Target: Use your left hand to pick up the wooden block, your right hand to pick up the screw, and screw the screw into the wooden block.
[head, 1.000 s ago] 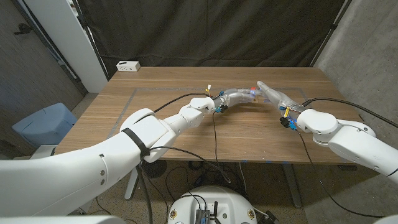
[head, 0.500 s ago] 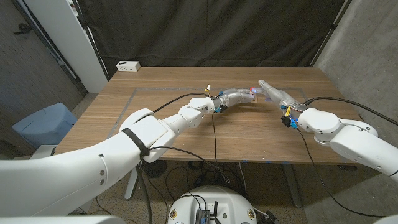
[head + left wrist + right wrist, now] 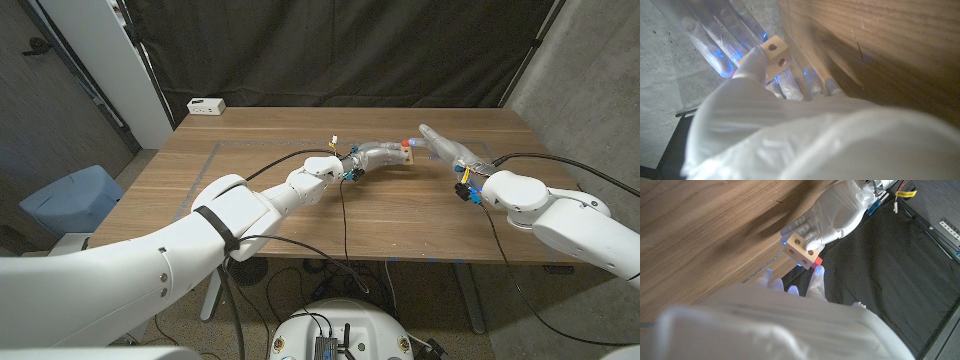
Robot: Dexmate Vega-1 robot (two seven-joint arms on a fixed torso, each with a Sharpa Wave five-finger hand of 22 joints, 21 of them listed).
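My left hand holds the small wooden block just above the middle of the table. In the right wrist view the block is pale wood with round holes, gripped by the left hand. A red-headed screw sits against one face of the block, near my right hand's fingertips. My right hand reaches in from the right and comes near the block. In the left wrist view the block sits at my left hand's fingertips, with the right hand's fingers just behind it.
A white box lies at the table's far left corner. A blue seat stands off the table's left side. Cables trail from both wrists over the table's near half.
My right hand has edged a little farther and away from the block. The right hand has moved aside slightly, so the block's pale face now shows in the head view.
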